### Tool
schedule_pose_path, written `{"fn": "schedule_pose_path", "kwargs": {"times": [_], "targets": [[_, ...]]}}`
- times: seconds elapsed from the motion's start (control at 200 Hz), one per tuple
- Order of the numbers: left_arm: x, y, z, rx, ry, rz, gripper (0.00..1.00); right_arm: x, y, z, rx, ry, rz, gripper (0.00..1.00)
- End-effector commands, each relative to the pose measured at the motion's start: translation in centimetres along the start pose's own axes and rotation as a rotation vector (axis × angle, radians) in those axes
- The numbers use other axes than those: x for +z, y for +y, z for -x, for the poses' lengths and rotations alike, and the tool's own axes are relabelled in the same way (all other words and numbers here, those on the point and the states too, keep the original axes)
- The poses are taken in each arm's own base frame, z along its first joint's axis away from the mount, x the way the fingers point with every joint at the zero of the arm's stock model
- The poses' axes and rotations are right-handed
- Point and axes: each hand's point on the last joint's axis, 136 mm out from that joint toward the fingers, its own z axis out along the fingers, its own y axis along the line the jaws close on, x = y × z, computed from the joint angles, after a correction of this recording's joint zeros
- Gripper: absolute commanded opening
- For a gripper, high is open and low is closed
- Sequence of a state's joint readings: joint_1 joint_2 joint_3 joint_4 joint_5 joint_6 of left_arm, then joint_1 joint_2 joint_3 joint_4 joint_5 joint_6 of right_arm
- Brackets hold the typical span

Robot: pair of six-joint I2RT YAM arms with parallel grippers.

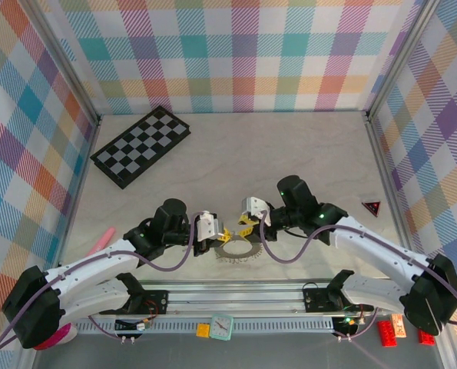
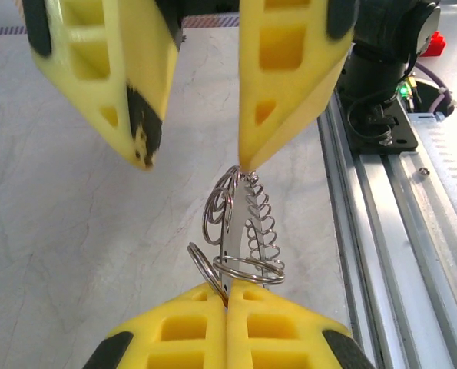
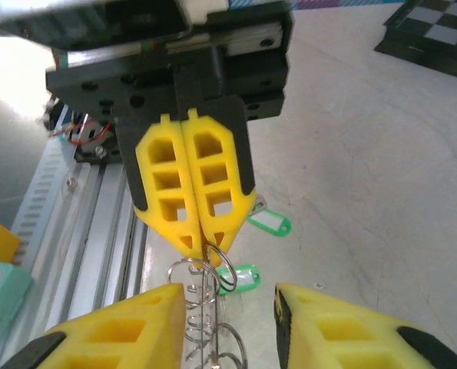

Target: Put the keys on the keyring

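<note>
Nearest you, the aluminium rail runs along the table edge between the two arm bases.

Just past it, at mid-table, your left gripper is clamped tight on the keyring. It pinches the ring's thin rim so the ring stands edge-up, and several small wire loops hang on the coil.

Your right gripper faces it from the right with its jaws spread and nothing in them. The ring's free end sits between its fingers, and one fingertip looks to be touching the top of the rim.

The keys lie flat on the table just below the held ring, a little to its far side, with their mint-green tags showing. You cannot tell from here whether the nearer tag is already caught on one of the loops.

Expect the ring to be light, stiff and springy. It is bare metal, so it will likely slip or twist in a shallow pinch. Take it on the rim opposite the left hold rather than on a loose loop.

The keys are tiny and thin. The plastic tag is the better place to hold, since the blade gives you almost no purchase off the table.

Far left, the chessboard lies well clear.
</note>
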State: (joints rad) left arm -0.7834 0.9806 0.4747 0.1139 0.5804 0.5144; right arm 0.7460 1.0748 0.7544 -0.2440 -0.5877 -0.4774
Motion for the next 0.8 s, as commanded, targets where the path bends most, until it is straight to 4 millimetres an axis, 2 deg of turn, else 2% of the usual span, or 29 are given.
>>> {"fn": "schedule_pose_path", "kwargs": {"times": [0.0, 0.055, 0.095, 0.17, 0.21, 0.28, 0.415, 0.555, 0.69, 0.795], "targets": [[-0.6, 1.8, 2.5, 0.086, -0.052, 0.117, 0.00, -2.0, -1.6, 2.5, 0.098, -0.066, -0.141, 0.46], [-0.9, 2.5, 3.0, 0.112, -0.075, 0.182, 0.00, -3.1, -3.0, 3.2, 0.259, -0.092, -0.238, 0.44], [-1.1, 3.1, 3.4, 0.129, -0.097, 0.232, 0.00, -4.1, -4.1, 3.2, 0.453, -0.117, -0.321, 0.43], [-1.3, 3.9, 3.9, 0.154, -0.126, 0.315, 0.00, -5.9, -5.6, 1.4, 0.849, -0.122, -0.479, 0.38], [-1.2, 4.4, 4.1, 0.168, -0.136, 0.352, 0.00, -6.7, -5.7, 0.4, 1.020, -0.105, -0.536, 0.36], [-0.9, 5.0, 4.3, 0.194, -0.145, 0.407, 0.00, -8.0, -5.2, -0.4, 1.216, -0.056, -0.603, 0.34], [0.5, 5.9, 4.8, 0.248, -0.151, 0.474, 0.00, -8.2, -5.2, 0.5, 1.373, -0.051, -0.608, 0.33], [2.0, 6.6, 5.1, 0.271, -0.171, 0.518, 0.00, -7.1, -6.1, 0.8, 1.449, 0.043, -0.627, 0.33], [3.2, 6.7, 4.7, 0.287, -0.172, 0.541, 0.00, -5.6, -6.8, 0.5, 1.494, 0.151, -0.625, 0.32], [3.9, 6.7, 4.3, 0.293, -0.172, 0.547, 0.00, -4.4, -7.1, -0.6, 1.513, 0.236, -0.633, 0.32]]}}
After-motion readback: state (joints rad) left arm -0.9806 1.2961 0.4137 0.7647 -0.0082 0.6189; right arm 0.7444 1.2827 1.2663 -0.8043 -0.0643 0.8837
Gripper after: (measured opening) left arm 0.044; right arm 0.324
